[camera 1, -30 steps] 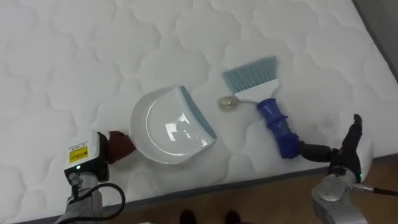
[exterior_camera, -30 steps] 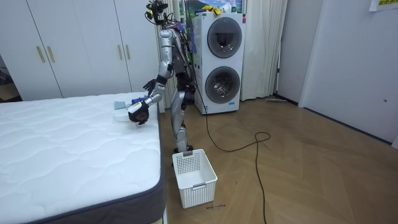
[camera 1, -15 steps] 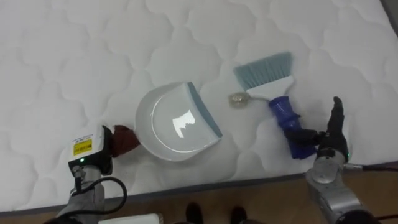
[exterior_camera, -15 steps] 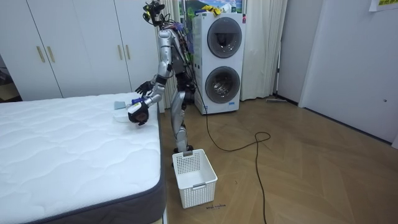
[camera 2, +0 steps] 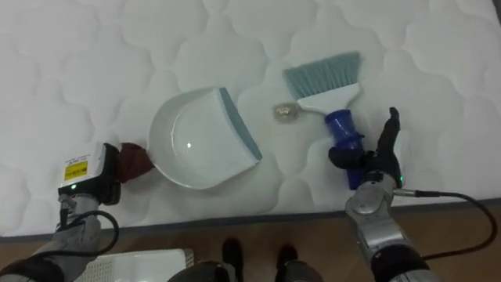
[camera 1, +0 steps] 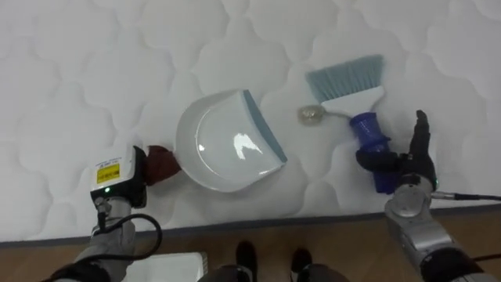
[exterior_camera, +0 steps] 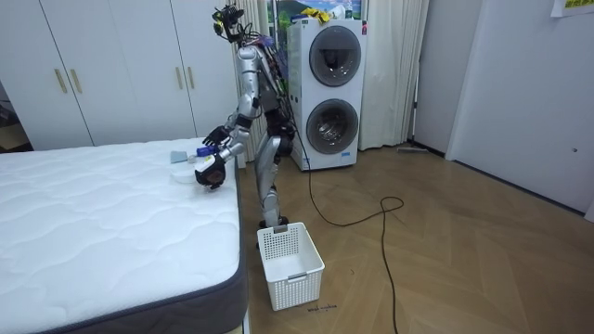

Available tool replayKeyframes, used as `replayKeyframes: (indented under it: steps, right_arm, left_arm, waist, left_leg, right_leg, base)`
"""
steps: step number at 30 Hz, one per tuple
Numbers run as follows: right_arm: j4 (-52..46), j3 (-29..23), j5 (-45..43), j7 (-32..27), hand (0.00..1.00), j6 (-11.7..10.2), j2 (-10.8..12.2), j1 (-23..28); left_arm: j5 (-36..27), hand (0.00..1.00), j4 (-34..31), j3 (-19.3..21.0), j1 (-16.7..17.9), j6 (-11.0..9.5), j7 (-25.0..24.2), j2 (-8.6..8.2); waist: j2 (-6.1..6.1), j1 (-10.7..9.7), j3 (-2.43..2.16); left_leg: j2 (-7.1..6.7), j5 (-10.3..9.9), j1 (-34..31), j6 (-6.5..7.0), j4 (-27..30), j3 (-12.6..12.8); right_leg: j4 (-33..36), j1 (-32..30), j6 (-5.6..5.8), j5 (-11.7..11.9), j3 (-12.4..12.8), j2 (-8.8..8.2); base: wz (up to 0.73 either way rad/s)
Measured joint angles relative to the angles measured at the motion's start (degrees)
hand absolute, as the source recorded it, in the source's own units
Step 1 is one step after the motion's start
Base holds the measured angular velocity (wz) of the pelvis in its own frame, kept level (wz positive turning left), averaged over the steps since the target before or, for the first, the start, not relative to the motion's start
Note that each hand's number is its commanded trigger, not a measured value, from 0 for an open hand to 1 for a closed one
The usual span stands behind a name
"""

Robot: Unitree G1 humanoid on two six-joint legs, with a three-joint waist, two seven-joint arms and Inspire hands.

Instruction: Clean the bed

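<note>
The robot stands by the side of the bed (camera 1: 78,63), near its corner, and bends its arms over the white top.

A white dustpan (camera 1: 223,145) lies flat on the bed close to the edge. Its open side points to the right. The left hand (camera 1: 117,182) is closed round the dustpan's dark red handle.

A brush (camera 1: 365,129) with light blue hairs and a blue handle lies on the bed to the right of the dustpan. The right hand (camera 1: 409,176) is at the end of the handle. Its fingers (camera 1: 421,133) stick out straight beside the handle, and its thumb lies across it.

A small crumpled scrap (camera 1: 311,115) sits on the bed between the dustpan and the brush, just beside the brush's hairs.

A white basket (exterior_camera: 297,269) stands on the floor by the corner of the bed. Behind the robot are two washing machines (exterior_camera: 329,83), one on top of the other, and white cupboard doors (exterior_camera: 111,65).
</note>
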Motion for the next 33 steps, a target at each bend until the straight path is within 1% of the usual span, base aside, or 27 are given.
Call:
replayKeyframes:
  steps: [3,10,13,15,18,21,23,24,25,29,31,33]
  right_arm:
    - [3.5,0.0,0.6,1.9,0.00,0.0,-0.1,-0.1]
    - [6.8,-0.1,0.8,4.6,0.00,-0.1,-0.7,-2.5]
    - [10.3,0.1,0.5,5.6,0.00,-0.4,-0.9,-4.2]
    - [12.8,1.4,0.3,6.4,0.00,0.0,-1.1,-5.7]
    - [14.1,1.8,0.4,7.2,0.00,1.0,-1.8,-6.2]
    - [15.0,1.9,0.2,7.9,0.00,1.2,-2.7,-6.2]
    - [15.8,1.9,-0.1,8.4,0.00,1.8,-2.8,-6.4]
    - [16.2,1.9,-0.2,8.5,0.64,1.9,-2.8,-6.5]
    - [16.9,1.9,-0.4,8.8,1.00,1.9,-2.9,-6.9]
    - [17.0,1.9,-0.4,8.9,1.00,2.2,-3.3,-7.4]
    - [17.6,1.9,-0.4,8.5,1.00,2.3,-3.9,-8.1]
    - [17.9,1.9,-0.4,8.3,1.00,2.3,-5.4,-8.4]
  left_arm:
    - [0.0,1.00,0.0,0.0,-0.5,0.0,-0.6,0.00]
    - [0.1,1.00,-0.1,0.2,-1.4,0.0,-1.0,0.14]
    - [0.1,1.00,0.0,-0.1,-1.6,0.0,-0.9,0.28]
    - [0.0,1.00,0.0,-0.8,-1.6,0.4,-0.7,0.33]
    - [0.1,1.00,-0.1,-1.4,-1.8,0.6,-0.8,0.32]
    - [0.0,1.00,-0.1,-2.2,-1.8,0.7,-0.8,0.32]
    - [0.0,1.00,-0.1,-2.8,-1.8,1.0,-1.0,0.32]
    - [0.0,1.00,-0.1,-3.0,-1.8,1.0,-1.0,0.31]
    - [-0.1,1.00,-0.1,-3.1,-1.8,1.2,-1.2,0.31]
    - [-0.1,1.00,-0.1,-3.2,-2.0,1.4,-2.2,0.30]
    - [-0.2,1.00,-0.1,-3.2,-2.0,1.8,-2.3,0.30]
    - [-0.2,1.00,-0.1,-3.3,-2.1,1.9,-2.3,0.30]
  waist:
    - [-0.04,0.0,0.05]
    - [-0.02,0.2,0.06]
    - [-0.02,0.3,0.07]
    - [0.03,0.6,0.09]
    - [0.03,1.1,0.09]
    - [0.04,1.7,0.10]
    - [0.05,1.7,0.10]
    - [0.05,1.7,0.10]
    - [0.05,1.7,0.11]
    - [0.11,1.8,0.14]
    - [0.11,1.8,0.15]
    - [0.16,1.9,0.18]
  left_leg:
    - [0.03,0.0,-0.7,0.02,0.8,-0.5]
    - [0.08,-0.3,-2.0,0.12,2.1,-0.6]
    - [-0.08,-0.3,-2.0,0.16,2.6,-0.9]
    - [-0.17,-0.3,-2.1,0.15,2.8,-1.4]
    - [-0.25,-0.2,-2.5,0.11,2.9,-1.8]
    - [-0.42,-0.2,-2.5,0.14,3.0,-1.9]
    - [-0.90,-0.2,-2.5,0.13,3.2,-2.4]
    - [-0.98,-0.2,-2.5,0.14,3.2,-2.5]
    - [-1.09,-0.2,-2.5,0.14,3.3,-2.5]
    - [-1.14,-0.2,-2.5,0.15,3.4,-2.5]
    - [-1.18,-0.2,-2.5,0.11,3.4,-2.5]
    - [-1.16,-0.2,-2.5,0.04,3.5,-2.5]
  right_leg:
    - [0.2,-0.3,-0.08,0.0,-0.8,-0.07]
    - [1.3,-1.4,-0.13,-0.2,-0.7,-0.18]
    - [2.2,-1.4,-0.11,-0.3,-0.7,-0.40]
    - [2.1,-1.3,-0.15,-0.3,-1.0,-0.37]
    - [2.2,-1.4,-0.21,-0.4,-1.6,-0.54]
    - [2.7,-1.4,-0.28,-0.5,-2.3,-0.90]
    - [3.3,-1.4,-0.24,-1.0,-2.5,-1.35]
    - [3.5,-1.4,-0.21,-1.1,-2.5,-1.45]
    - [3.9,-1.5,-0.18,-1.1,-2.4,-1.64]
    - [4.0,-1.6,-0.14,-1.2,-2.3,-1.67]
    - [4.1,-1.7,-0.14,-1.2,-2.3,-1.69]
    - [4.2,-1.7,-0.17,-1.2,-2.3,-1.68]
  base:
    - [0.07]
    - [0.01]
    - [0.05]
    - [0.05]
    - [0.09]
    - [0.07]
    - [0.15]
    - [0.10]
    - [0.04]
    - [0.00]
    - [0.00]
    - [0.00]
